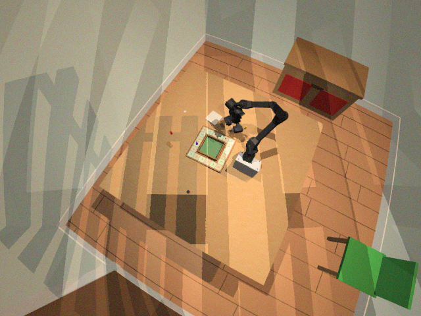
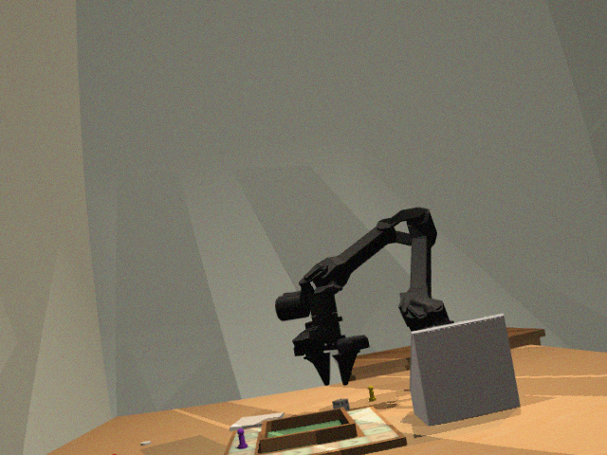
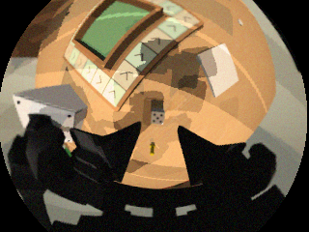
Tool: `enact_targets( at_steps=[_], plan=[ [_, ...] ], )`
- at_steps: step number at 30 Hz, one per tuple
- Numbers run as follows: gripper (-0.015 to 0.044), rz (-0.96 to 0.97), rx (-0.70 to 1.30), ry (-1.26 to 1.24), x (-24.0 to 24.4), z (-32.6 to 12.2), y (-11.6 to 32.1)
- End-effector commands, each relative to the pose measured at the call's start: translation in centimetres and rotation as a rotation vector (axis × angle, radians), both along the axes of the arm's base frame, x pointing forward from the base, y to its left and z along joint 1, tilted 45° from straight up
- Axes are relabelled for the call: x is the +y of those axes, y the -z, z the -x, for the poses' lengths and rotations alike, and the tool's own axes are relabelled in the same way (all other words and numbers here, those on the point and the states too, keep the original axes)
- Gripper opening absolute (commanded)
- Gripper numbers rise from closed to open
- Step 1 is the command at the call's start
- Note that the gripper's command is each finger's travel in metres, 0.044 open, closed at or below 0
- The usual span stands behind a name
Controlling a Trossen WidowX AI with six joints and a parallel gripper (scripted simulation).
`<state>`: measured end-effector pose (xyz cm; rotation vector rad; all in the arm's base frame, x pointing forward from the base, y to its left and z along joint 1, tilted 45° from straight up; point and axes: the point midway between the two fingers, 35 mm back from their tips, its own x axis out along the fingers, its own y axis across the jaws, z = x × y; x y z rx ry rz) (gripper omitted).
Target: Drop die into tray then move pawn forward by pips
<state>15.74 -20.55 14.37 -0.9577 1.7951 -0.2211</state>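
While the gripper (image 2: 334, 382) is held parted and empty above the table (image 2: 554, 416), the die (image 3: 156, 116) is seen below.

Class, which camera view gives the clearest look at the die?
The wrist view: the die sits on the table just beyond the open tool, with pips faintly visible. The exterior view shows it as a small grey block behind the board. In the top view the arm hides it.

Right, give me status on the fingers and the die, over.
Black gripper open, holding nothing, hovering above the table. Small grey die on the table beside the board, below the fingers. Small yellow pawn stands close by.
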Motion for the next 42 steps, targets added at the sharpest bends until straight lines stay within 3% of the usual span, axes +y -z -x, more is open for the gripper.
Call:
enact_targets(
  at_steps=[1,27,32,42],
  plan=[
    [0.0275,0.002,0.004,0.001,-0.4,0.3,0.5],
    [0.0275,0.004,0.004,0.001,-3.3,0.9,3.5],
    [0.0144,0.004,0.004,0.001,-3.3,0.9,3.5],
    [0.0057,0.004,0.004,0.001,-3.3,0.9,3.5]
  ],
)
